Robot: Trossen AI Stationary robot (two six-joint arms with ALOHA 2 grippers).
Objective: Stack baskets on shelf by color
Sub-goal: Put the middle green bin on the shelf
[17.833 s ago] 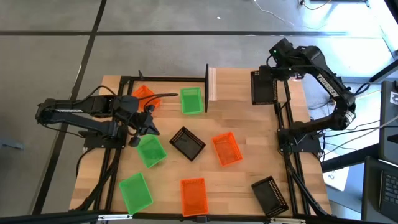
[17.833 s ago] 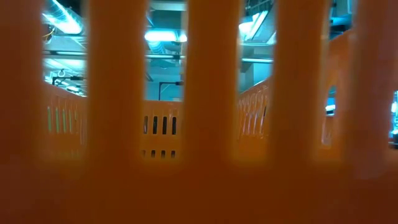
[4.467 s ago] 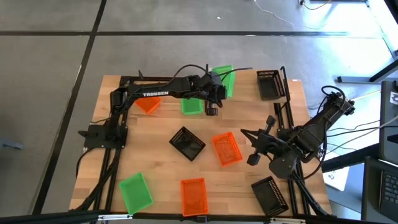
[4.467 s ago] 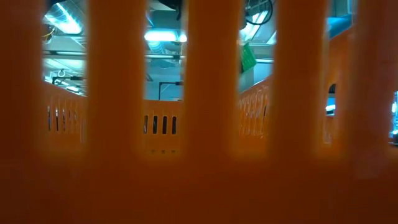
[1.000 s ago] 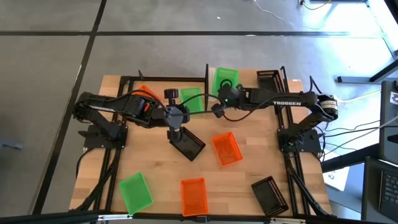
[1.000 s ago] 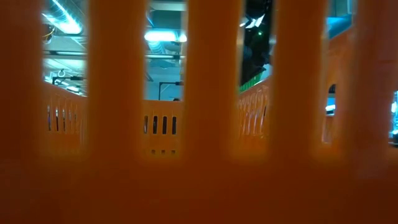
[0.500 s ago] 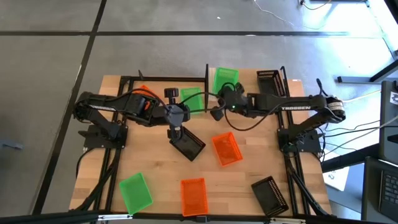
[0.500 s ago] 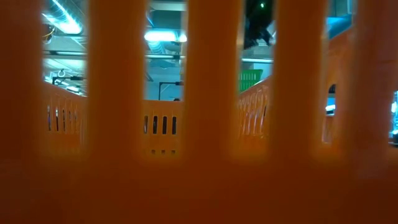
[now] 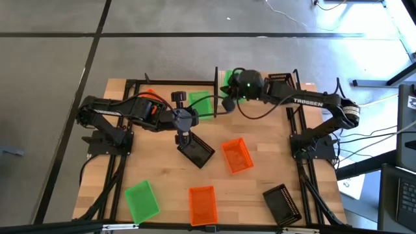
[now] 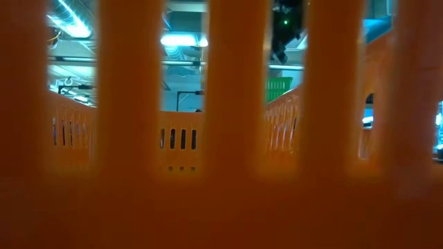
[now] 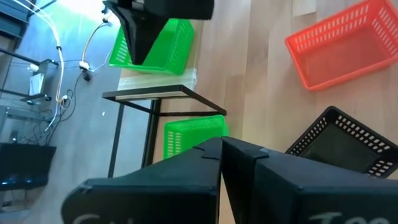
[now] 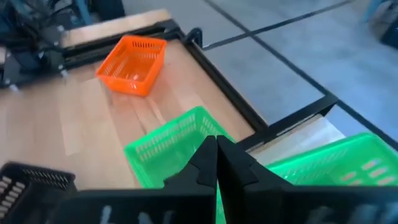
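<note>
Shelf (image 9: 221, 81) | green basket (image 9: 233, 79) on it, sorted by colour | right tool (image 9: 229, 104) closed, empty, beside shelf | left tool (image 9: 184, 138) closed over black basket (image 9: 197, 151)

one basket (image 9: 235, 79) on shelf (image 9: 222, 88); another basket (image 9: 200, 104) left of it

Three orange baskets (image 9: 238, 156), three green baskets (image 9: 142, 201), three black baskets (image 9: 282, 202), one shelf (image 9: 221, 79).
</note>
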